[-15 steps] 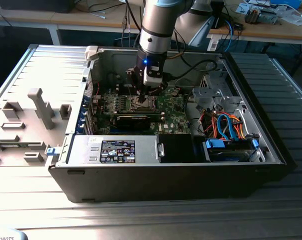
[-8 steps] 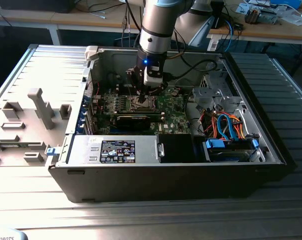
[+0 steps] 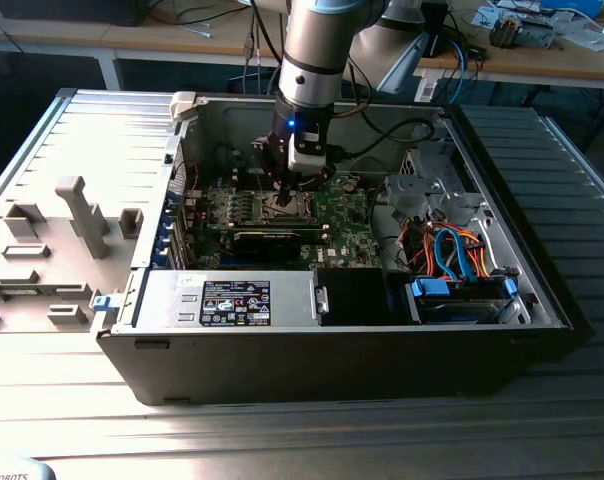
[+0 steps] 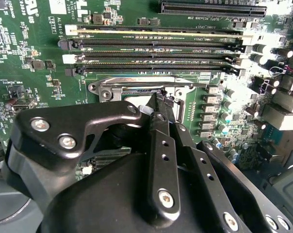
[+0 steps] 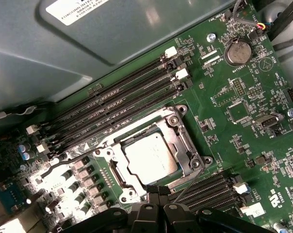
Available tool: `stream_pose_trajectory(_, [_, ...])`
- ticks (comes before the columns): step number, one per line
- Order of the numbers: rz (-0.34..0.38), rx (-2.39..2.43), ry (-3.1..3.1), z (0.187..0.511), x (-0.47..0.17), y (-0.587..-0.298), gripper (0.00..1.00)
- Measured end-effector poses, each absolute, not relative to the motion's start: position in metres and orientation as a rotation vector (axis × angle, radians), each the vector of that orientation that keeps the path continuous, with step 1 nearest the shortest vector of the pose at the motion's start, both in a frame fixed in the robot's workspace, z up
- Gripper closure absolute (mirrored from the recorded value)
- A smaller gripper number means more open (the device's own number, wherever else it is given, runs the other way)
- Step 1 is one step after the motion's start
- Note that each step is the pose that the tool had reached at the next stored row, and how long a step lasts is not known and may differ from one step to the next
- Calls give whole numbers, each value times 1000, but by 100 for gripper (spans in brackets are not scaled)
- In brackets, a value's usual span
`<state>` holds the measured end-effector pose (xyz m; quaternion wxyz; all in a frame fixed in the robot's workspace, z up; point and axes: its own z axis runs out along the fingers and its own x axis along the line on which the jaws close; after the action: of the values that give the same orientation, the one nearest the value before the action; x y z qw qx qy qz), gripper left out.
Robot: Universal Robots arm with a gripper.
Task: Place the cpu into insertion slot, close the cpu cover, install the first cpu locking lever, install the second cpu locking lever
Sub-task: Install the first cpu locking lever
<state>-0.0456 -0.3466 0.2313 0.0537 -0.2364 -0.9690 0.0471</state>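
The cpu (image 5: 150,158) lies flat in the insertion slot (image 5: 118,180), silver face up. The cpu cover (image 5: 179,141) is down around it as a metal frame. One thin wire locking lever (image 5: 71,160) runs along the socket's side by the memory slots; it is also seen as lever (image 4: 190,84). A second lever (image 5: 187,180) slants from the socket's corner towards my fingertips. My gripper (image 5: 154,188) is shut, tips together at the socket's edge, also gripper (image 4: 158,101) and gripper (image 3: 287,195). Nothing shows between the fingers. The gripper hides most of the socket in the second wrist view.
The green motherboard (image 3: 347,225) lies inside an open computer case (image 3: 312,350). Long black memory slots (image 4: 156,46) flank the socket. A grey drive cage (image 3: 427,180) and bundled cables (image 3: 452,250) fill the case on the exterior view's right. Grey fixtures (image 3: 77,215) stand outside.
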Motion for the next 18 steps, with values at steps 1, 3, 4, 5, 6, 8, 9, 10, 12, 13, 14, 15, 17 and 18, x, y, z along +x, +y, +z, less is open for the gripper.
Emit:
stream_pose_trajectory(1, [143, -717, -2945, 231, -46, -347, 89])
stream_pose_trajectory(3, [143, -715, -2945, 231, -46, -347, 89])
stream_pose_trajectory(4, [143, -714, -2946, 231, -46, -347, 89])
stream_pose_trajectory(5, [143, -713, -2946, 231, -46, -347, 89])
stream_pose_trajectory(6, [143, -712, -2946, 231, -46, -347, 89])
stream_pose_trajectory(8, [144, -708, -2947, 231, -46, -347, 89])
stream_pose_trajectory(9, [144, -706, -2948, 231, -46, -347, 89])
stream_pose_trajectory(10, [144, -704, -2948, 231, -46, -347, 89])
stream_pose_trajectory(12, [144, -701, -2949, 231, -46, -347, 89])
stream_pose_trajectory(13, [144, -700, -2950, 231, -46, -347, 89])
stream_pose_trajectory(14, [144, -699, -2950, 231, -46, -347, 89])
stream_pose_trajectory(15, [144, -698, -2950, 231, -46, -347, 89])
stream_pose_trajectory(17, [144, -696, -2951, 231, -46, -347, 89])
stream_pose_trajectory(18, [144, -695, -2951, 231, -46, -347, 89])
